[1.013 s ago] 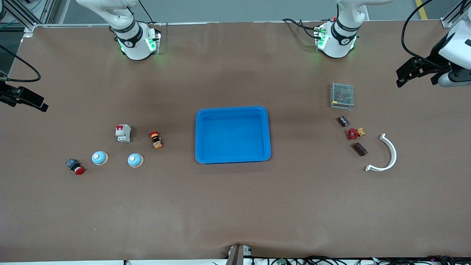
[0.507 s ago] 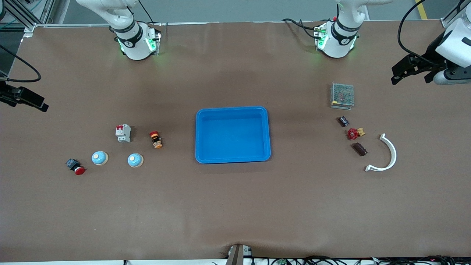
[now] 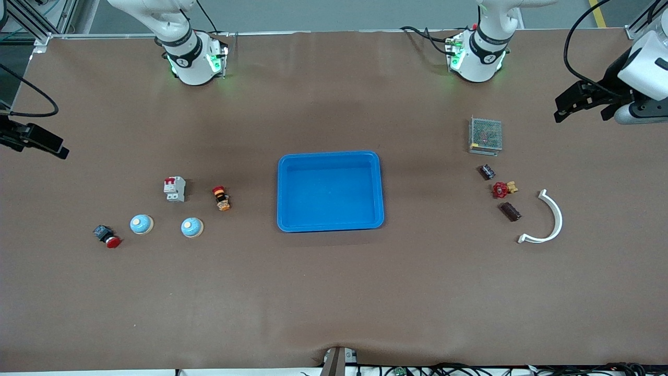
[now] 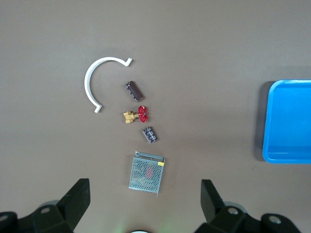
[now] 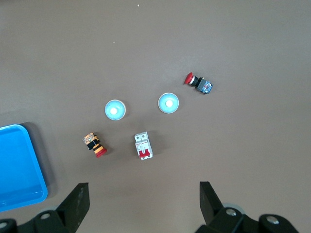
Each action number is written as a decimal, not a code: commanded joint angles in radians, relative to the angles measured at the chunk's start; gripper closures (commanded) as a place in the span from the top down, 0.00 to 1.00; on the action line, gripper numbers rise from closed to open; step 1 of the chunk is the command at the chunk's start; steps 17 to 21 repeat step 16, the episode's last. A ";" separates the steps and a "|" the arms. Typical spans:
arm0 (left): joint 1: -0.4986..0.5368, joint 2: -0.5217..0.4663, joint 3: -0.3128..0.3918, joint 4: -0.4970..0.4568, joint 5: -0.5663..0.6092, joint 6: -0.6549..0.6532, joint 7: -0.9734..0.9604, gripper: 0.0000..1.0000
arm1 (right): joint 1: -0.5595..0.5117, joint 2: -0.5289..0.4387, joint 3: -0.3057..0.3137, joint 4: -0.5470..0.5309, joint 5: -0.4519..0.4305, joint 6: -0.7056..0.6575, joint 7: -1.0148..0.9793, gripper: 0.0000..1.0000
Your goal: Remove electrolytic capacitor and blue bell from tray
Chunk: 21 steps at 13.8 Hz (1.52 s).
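Overhead, both end effectors spread wide: left (image 4: 143, 206) above capacitors (image 4: 149, 134), right (image 5: 143, 204) above bells (image 5: 115, 109).

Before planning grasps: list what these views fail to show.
- Right tool: front view's edge cuts it off; finger gap unreadable there.
- Blue tray: cut by the edge in both wrist views.
- Capacitors and: markings too small in any view.
- Bells: undersides hidden against the table.

White arms (image 3: 182, 49), black fingers (image 4: 77, 199).
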 commanded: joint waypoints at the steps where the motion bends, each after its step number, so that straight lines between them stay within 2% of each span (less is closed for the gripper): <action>1: -0.007 0.010 0.009 0.031 0.025 -0.059 0.008 1.00 | 0.011 -0.010 -0.003 -0.013 -0.005 0.014 0.015 1.00; 5: -0.001 0.001 0.009 0.031 0.057 -0.077 0.014 1.00 | 0.013 -0.010 -0.001 -0.013 -0.005 0.018 0.015 1.00; 13: -0.001 0.028 0.017 0.078 0.059 -0.079 0.008 1.00 | 0.010 -0.010 -0.001 -0.013 -0.005 0.020 0.015 1.00; 21: -0.001 0.036 0.015 0.081 0.060 -0.079 0.003 1.00 | 0.011 -0.012 -0.001 -0.013 -0.005 0.018 0.013 1.00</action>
